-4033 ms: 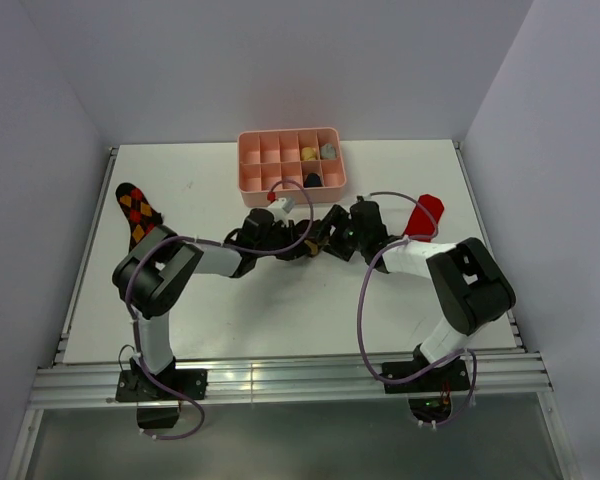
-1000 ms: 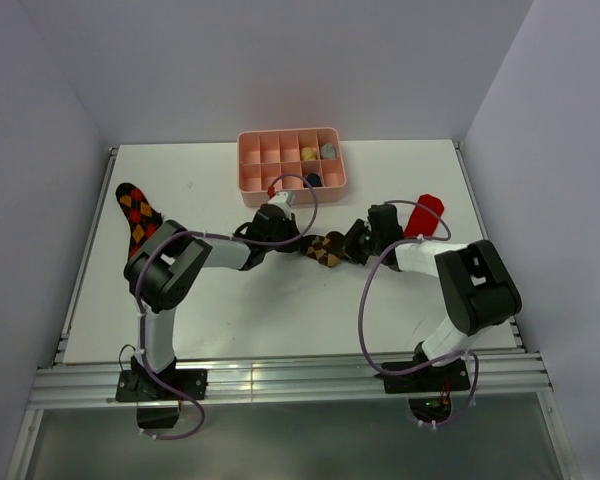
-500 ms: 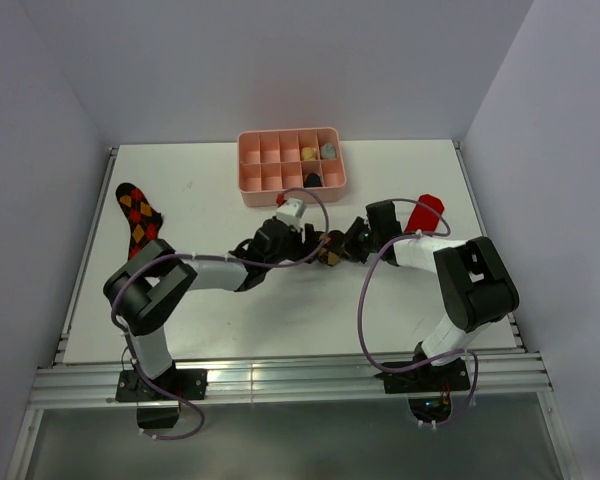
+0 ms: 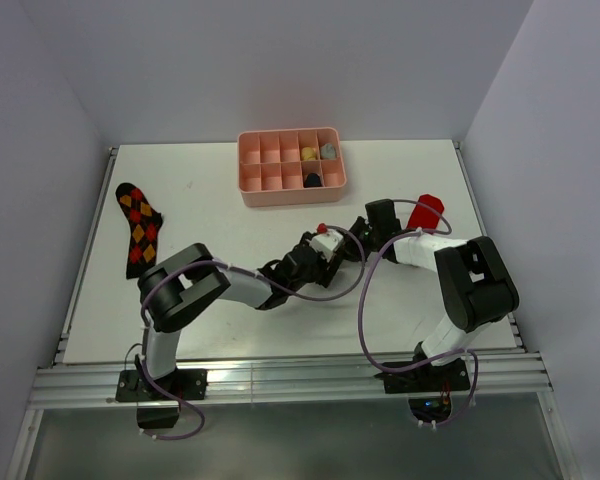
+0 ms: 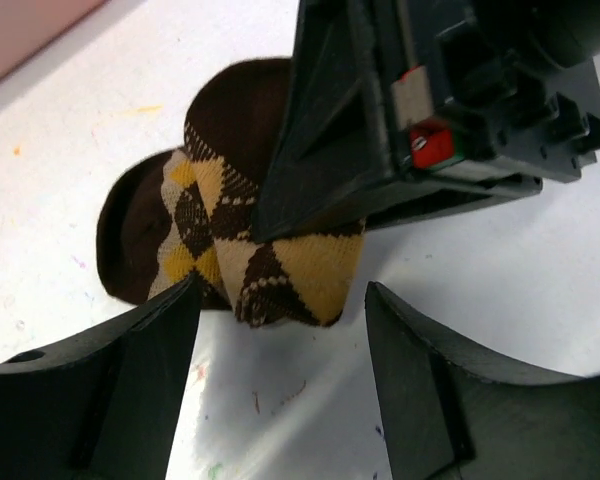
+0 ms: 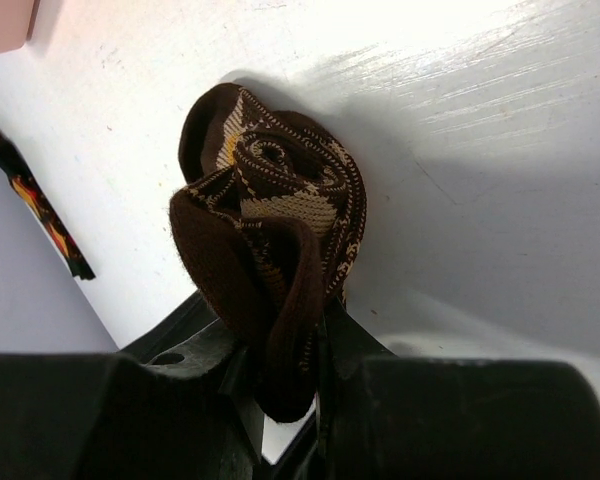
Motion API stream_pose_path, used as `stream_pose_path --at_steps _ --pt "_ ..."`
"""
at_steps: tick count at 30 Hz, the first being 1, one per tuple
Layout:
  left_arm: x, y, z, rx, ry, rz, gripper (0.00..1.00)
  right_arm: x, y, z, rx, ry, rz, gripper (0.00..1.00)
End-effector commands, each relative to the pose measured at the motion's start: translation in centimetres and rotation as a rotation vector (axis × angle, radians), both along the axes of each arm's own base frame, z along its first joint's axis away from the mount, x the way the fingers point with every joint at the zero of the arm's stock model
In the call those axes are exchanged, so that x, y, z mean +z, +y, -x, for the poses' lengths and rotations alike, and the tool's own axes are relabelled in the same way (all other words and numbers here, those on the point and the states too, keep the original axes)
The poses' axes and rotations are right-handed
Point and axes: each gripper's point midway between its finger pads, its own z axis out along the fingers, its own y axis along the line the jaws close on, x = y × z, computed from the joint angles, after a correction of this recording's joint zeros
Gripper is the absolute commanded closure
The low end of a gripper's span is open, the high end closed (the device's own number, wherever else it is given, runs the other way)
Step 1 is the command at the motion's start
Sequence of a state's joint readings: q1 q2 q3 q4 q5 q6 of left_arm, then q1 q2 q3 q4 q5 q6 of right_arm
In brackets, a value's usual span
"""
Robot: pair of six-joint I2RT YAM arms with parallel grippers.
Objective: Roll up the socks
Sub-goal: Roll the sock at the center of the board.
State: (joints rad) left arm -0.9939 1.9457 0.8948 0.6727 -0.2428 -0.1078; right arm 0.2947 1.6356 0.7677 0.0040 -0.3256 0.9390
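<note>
Your right gripper (image 6: pixel 280 372) is clamped on the tan argyle sock (image 6: pixel 270 215). The sock is bunched into a loose roll, and its dark brown edge is pinched between the two fingers (image 6: pixel 212 352). In the right wrist view the roll sits low against the white table (image 4: pixel 230 205). Whether it rests on the surface or hangs just above it, you cannot tell.

Your left gripper (image 5: pixel 280 312) faces the same sock from the other side. Its jaws stand well apart and hold nothing. The sock's patterned end lies just beyond the fingertips (image 5: pixel 175 330), with the right gripper's black body pressing over it.

From above, both grippers meet a little right of the table's middle, on the near side of the pink tray (image 4: pixel 290 194). The sock is mostly hidden under them there.

The red-orange argyle sock (image 4: pixel 138 228) lies flat and unrolled at the left edge of the table, right next to your left arm. The red sock (image 4: pixel 426 213) lies at the right, just beyond your right arm and partly covered by it.
</note>
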Motion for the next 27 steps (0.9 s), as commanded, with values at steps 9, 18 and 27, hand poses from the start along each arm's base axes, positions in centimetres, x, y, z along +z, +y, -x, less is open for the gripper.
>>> stream_pose_path --at_steps 9,18,27 --pt "1.4 -1.9 -1.9 0.029 -0.156 -0.081 0.43 -1.2 -0.4 0.7 -0.030 0.067 0.035 1.00" --pt "-0.9 -2.2 -0.9 0.017 -0.072 -0.076 0.99 -0.4 0.2 0.5 -0.024 0.050 0.006 1.00" --pt "-2.1 -1.4 0.7 -0.005 0.111 0.018 1.00 1.9 0.2 -0.1 -0.022 -0.025 -0.010 0.52"
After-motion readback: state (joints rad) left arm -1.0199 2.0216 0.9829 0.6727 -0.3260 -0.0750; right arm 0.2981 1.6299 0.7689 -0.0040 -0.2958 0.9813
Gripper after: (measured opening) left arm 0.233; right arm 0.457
